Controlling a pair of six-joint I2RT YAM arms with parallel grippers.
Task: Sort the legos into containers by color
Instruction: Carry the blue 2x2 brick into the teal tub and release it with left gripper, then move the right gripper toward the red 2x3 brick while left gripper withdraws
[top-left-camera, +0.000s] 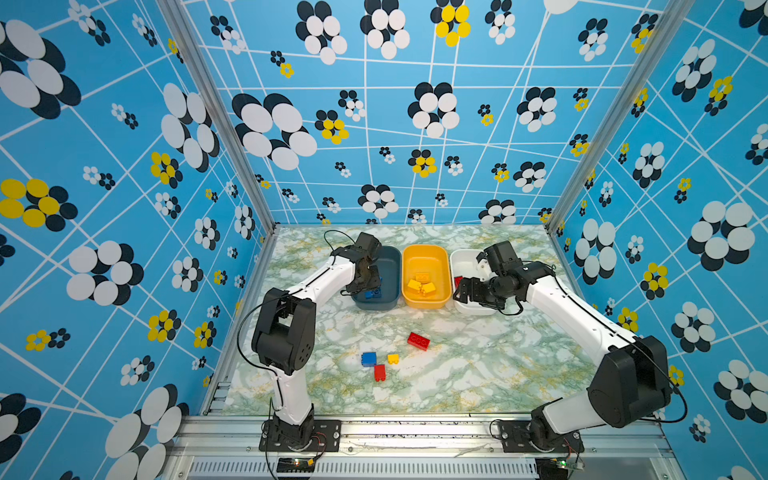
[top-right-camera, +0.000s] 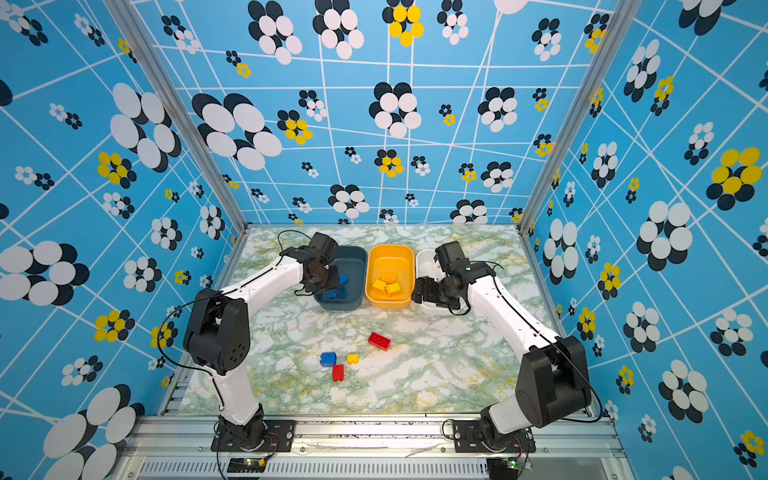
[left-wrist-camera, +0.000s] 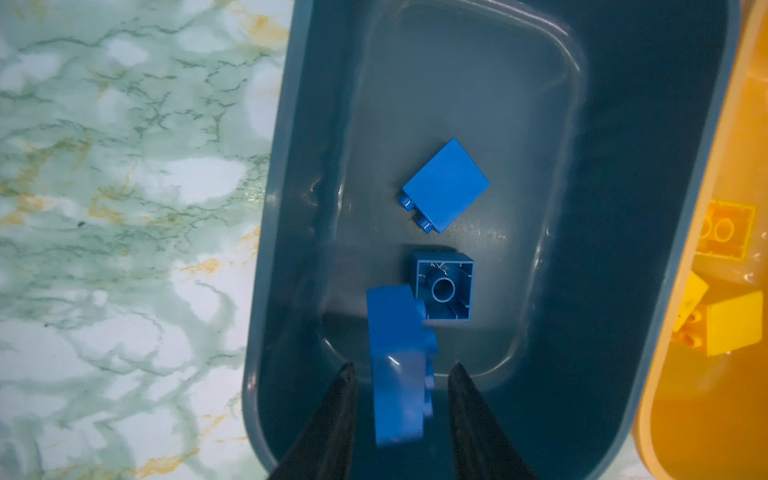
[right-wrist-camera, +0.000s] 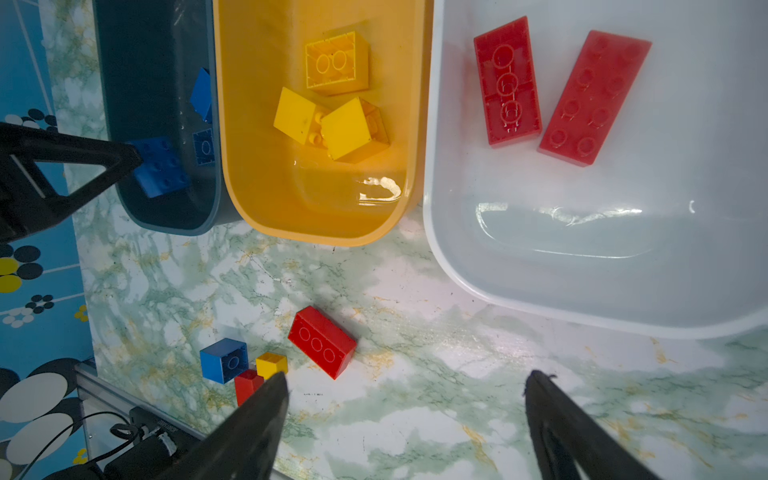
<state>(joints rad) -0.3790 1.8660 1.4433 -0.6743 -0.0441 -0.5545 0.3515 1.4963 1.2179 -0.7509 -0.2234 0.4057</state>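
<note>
The left gripper (left-wrist-camera: 402, 365) hangs over the teal tub (left-wrist-camera: 291, 291), jaws parted just clear of a blue brick (left-wrist-camera: 395, 324) that is dropping in. The right gripper (right-wrist-camera: 409, 376) gapes empty by the white tub (right-wrist-camera: 540, 291). Next, I'd guess, it reaches down for the long red brick (right-wrist-camera: 322, 343) on the table.

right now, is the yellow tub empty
No, the right wrist view shows three yellow bricks lying inside the yellow tub.
</note>
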